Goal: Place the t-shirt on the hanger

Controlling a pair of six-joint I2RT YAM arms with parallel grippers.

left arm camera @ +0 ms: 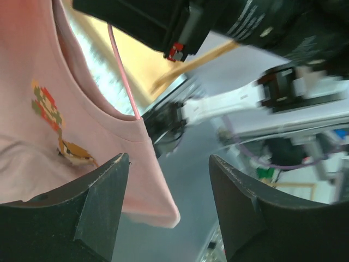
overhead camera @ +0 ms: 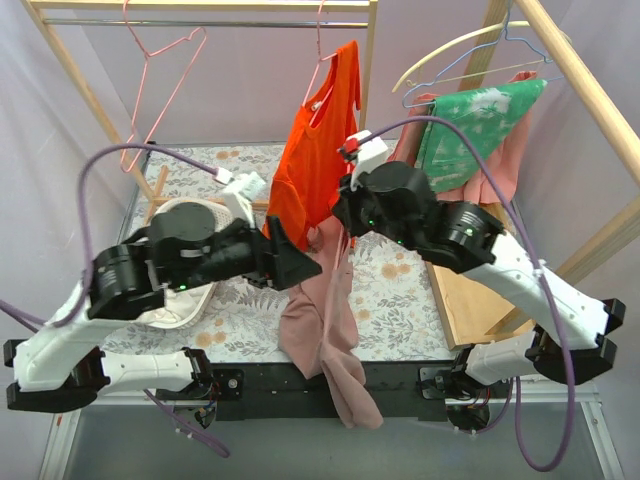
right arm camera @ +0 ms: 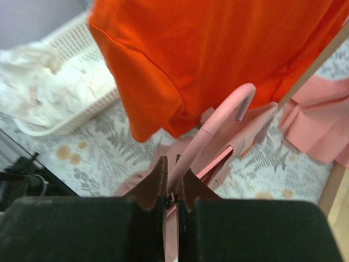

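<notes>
The mauve-pink t-shirt [overhead camera: 322, 320] hangs between my two grippers and drapes over the table's near edge. In the left wrist view it [left arm camera: 49, 65] shows a small pixel print, and the pink wire hanger [left arm camera: 122, 71] runs down inside its neckline. My right gripper [right arm camera: 173, 180] is shut on the hanger's hook [right arm camera: 218, 125], with shirt fabric [right arm camera: 262, 123] bunched just past it; in the top view this gripper [overhead camera: 345, 215] sits above the shirt. My left gripper [left arm camera: 169, 207] is open and empty, its left finger beside the shirt's edge; in the top view it [overhead camera: 298, 262] is left of the shirt.
A bright orange top [overhead camera: 320, 140] hangs from the rail right behind the grippers. A white basket [overhead camera: 190, 295] with cloth sits at the left. A spare pink hanger [overhead camera: 160, 75] hangs at the back left. Green cloth over a salmon garment [overhead camera: 470, 130] hangs at the right, above a wooden board [overhead camera: 470, 295].
</notes>
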